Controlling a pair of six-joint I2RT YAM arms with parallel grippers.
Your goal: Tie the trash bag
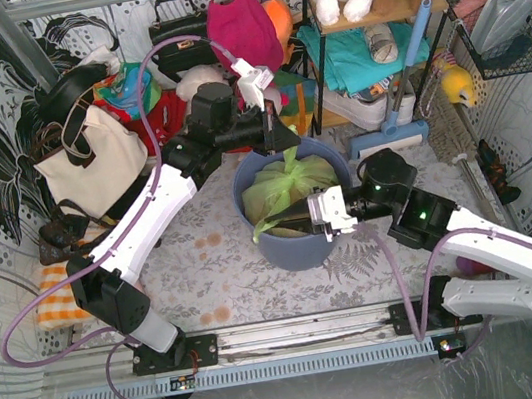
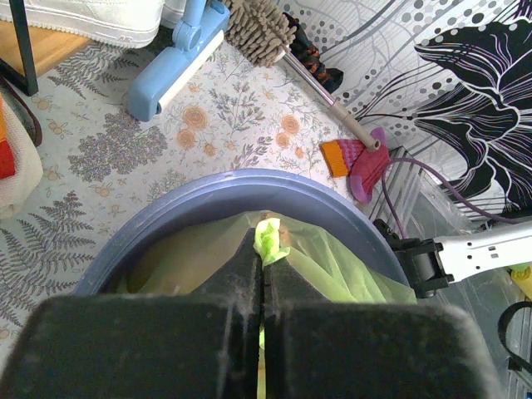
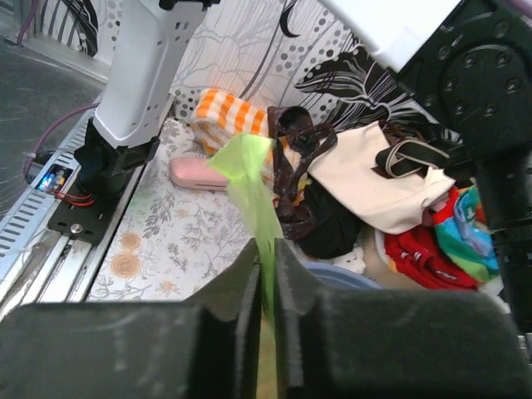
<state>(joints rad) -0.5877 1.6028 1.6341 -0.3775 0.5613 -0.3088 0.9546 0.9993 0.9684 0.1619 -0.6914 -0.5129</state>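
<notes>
The light-green translucent trash bag (image 1: 290, 188) sits inside the round blue-grey bin (image 1: 299, 247). My left gripper (image 1: 287, 138) is at the bin's far rim, shut on a twisted strip of the bag's top edge (image 2: 269, 237). My right gripper (image 1: 309, 218) is over the bin's near side, shut on another strip of the bag (image 3: 253, 191), which sticks out past the fingertips. In the left wrist view the bag (image 2: 349, 266) fills the bin (image 2: 166, 216).
A cream handbag (image 1: 88, 162), red and pink bags and toys crowd the back. A blue mop (image 1: 390, 119) and a shelf stand to the right of the bin. An orange-striped cloth (image 1: 54, 299) lies at the left. A rail runs along the near edge.
</notes>
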